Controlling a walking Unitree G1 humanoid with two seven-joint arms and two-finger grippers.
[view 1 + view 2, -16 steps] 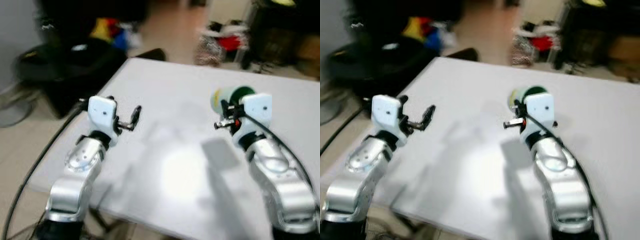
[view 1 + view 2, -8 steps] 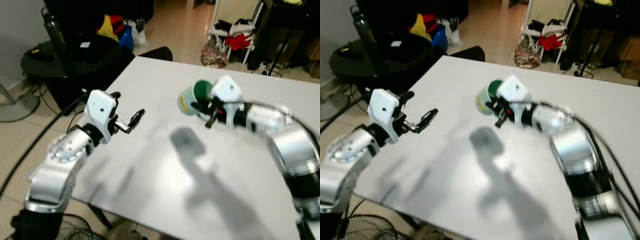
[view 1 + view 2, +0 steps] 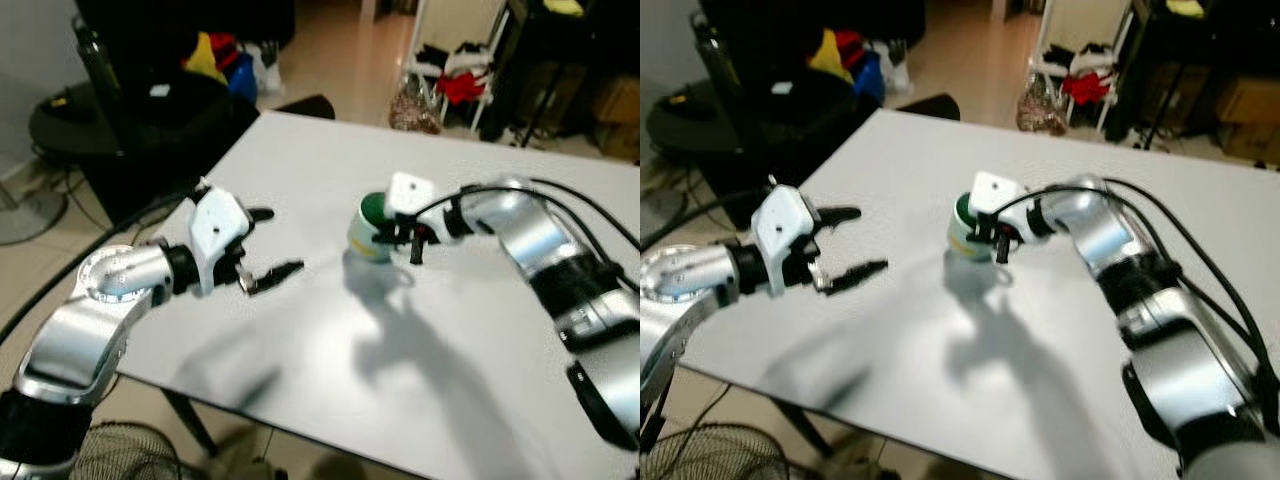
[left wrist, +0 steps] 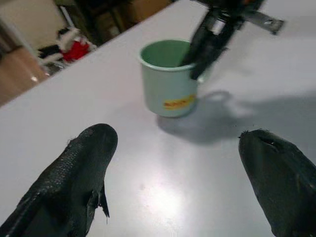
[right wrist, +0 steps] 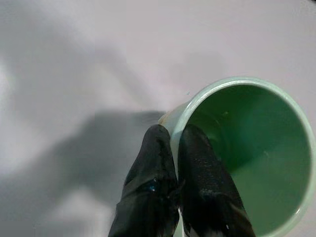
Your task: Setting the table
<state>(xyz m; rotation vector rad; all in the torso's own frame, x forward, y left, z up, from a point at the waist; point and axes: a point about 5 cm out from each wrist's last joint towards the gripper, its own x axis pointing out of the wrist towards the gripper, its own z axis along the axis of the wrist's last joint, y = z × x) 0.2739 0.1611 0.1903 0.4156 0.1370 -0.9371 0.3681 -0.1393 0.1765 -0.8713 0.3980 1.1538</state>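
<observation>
At frame centre, the green mug [image 3: 370, 228] is being set on the white tabletop [image 3: 300, 160], its rim pinched by the right end effector [image 5: 170, 148]. Release is judged next. The left end effector [image 3: 268, 245] is held apart, lower left.

Smooth glossy green cup [image 4: 170, 78]; matt white table [image 3: 300, 160]; silver metal arms.

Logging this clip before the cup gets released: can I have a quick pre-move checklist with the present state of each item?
1. Right gripper pinches the green cup by its rim, one finger inside, one outside: ok.
2. Cup upright: ok.
3. Cup's base fully resting on the white table: cannot tell, though its shadow sits close beneath.
4. Left gripper open, apart from the cup: ok.
5. Table around the cup free of other things: ok.
</observation>
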